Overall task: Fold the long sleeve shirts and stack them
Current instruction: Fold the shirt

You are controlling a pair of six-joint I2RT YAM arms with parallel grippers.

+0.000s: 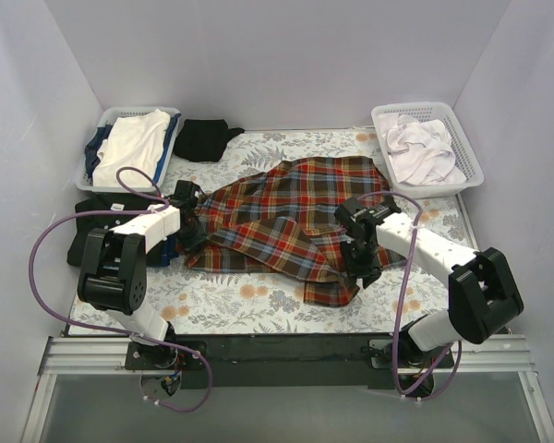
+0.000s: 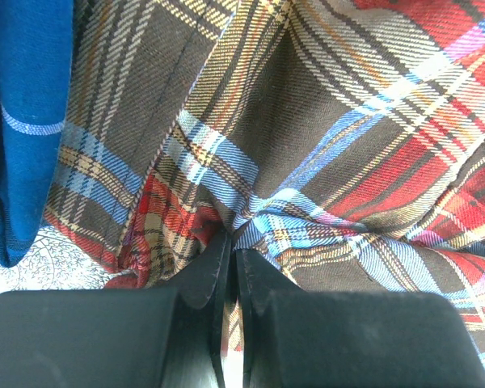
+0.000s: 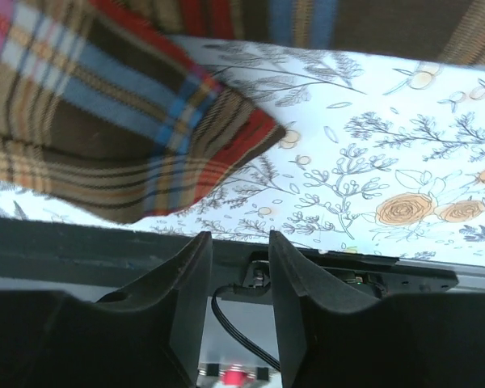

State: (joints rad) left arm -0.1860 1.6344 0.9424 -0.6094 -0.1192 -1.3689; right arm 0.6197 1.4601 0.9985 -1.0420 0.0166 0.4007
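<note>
From above, you look to be mid-fold on the plaid shirt [image 1: 291, 217], which is spread across the middle of the surface [image 1: 258, 300]. Left wrist: your left pincer [image 2: 230, 246] is clamped on a bunch of the shirt's cloth. Right wrist: your right pincer [image 3: 233, 263] stands apart and empty, with the shirt's hem just ahead. Next, I judge, close on that hem.

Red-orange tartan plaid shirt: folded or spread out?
Spread, rumpled: the red-orange plaid shirt sprawls across the floral tablecloth; left gripper pinches its cloth.
</note>
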